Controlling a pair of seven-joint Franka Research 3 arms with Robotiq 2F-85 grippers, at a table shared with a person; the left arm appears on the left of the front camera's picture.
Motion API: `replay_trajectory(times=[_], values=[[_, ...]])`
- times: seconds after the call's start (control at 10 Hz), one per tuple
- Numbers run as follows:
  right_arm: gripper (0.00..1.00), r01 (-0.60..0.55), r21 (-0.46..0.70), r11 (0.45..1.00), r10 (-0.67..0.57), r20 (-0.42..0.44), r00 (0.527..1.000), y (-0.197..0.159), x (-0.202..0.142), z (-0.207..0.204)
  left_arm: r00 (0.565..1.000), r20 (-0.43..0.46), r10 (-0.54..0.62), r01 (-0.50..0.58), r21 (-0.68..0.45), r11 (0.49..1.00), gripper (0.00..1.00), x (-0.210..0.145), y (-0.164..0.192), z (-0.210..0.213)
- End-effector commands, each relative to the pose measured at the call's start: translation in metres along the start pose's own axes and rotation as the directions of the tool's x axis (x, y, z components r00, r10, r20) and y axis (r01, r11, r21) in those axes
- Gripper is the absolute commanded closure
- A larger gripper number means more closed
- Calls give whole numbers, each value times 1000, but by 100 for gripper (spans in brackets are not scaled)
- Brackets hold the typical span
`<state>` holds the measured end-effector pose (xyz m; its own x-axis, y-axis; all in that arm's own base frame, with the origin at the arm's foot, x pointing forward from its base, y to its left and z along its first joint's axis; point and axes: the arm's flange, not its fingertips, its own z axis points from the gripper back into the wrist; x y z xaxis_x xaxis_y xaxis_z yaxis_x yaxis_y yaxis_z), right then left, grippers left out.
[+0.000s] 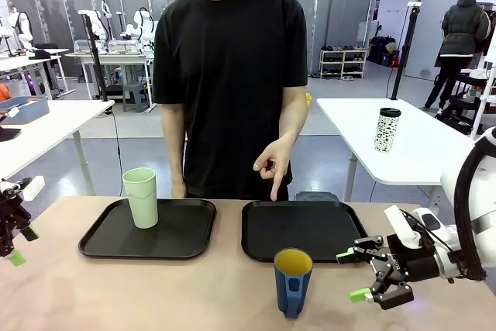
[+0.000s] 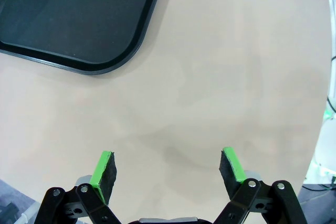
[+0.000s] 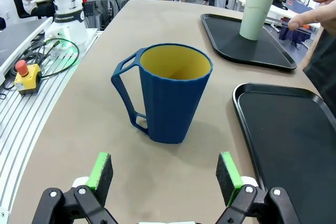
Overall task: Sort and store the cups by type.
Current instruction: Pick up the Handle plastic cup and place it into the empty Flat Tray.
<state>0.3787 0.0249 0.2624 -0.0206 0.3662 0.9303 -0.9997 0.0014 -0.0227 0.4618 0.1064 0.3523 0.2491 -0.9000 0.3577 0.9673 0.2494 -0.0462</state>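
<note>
While our right gripper (image 3: 164, 174) gapes empty, we note the blue cup (image 3: 170, 98) at its twelve o'clock; left gripper (image 2: 167, 170) likewise spread wide, holding nothing.

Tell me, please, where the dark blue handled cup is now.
Front view: the dark blue cup with yellow inside stands on the table, nearside of the right black tray, beside the right gripper.

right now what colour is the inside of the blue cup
Yellow inside the blue cup; clearest in the right wrist view.
</note>
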Motion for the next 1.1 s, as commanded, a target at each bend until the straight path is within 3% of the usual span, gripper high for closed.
replay_trajectory(times=[0.0, 0.4, 1.0], values=[[0, 19, 43, 999, -18, -32, 999, -7, 1, -15, 1000, 14, -15, 15, 12, 1000, 0, -1, 2, 1], [0, 28, -11, 1000, -28, -50, 998, -16, -4, -37, 1000, 14, -15, 15, 12, 1000, 0, -1, 2, 1], [0, 27, 13, 1000, -27, -5, 1000, -27, -5, -66, 1000, 14, -15, 15, 12, 1000, 0, -1, 2, 1]])
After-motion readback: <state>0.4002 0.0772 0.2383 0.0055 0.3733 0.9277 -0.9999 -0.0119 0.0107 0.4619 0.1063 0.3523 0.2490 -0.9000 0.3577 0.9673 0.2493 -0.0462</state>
